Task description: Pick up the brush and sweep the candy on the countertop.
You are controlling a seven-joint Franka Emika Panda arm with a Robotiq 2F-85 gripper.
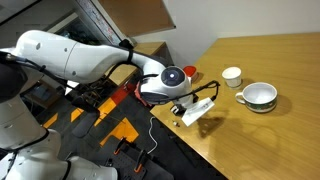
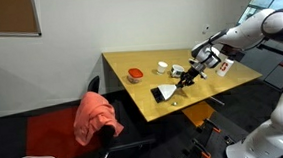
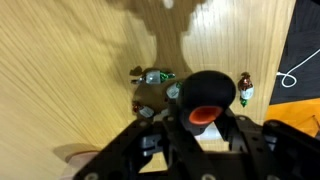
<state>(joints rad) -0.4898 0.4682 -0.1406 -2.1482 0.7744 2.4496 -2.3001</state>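
My gripper [image 3: 205, 125] is shut on the brush's black handle, whose red end [image 3: 203, 115] faces the wrist camera. In both exterior views the gripper [image 1: 178, 100] [image 2: 202, 59] holds the brush slanted, with its white head [image 1: 197, 111] [image 2: 166, 92] in the air above the light tan countertop [image 1: 270, 140] [image 2: 132, 92] near its edge. Small wrapped candy pieces lie on the wood around the brush in the wrist view: green and whitish ones [image 3: 152, 75], a dark one [image 3: 145, 106] and one to the right [image 3: 244, 90].
A small white cup [image 1: 231, 75] and a white bowl [image 1: 258, 96] stand beyond the brush. A red round lid-like thing [image 2: 134, 74] lies farther along the top. A chair with an orange cloth [image 2: 94, 114] stands by the counter edge.
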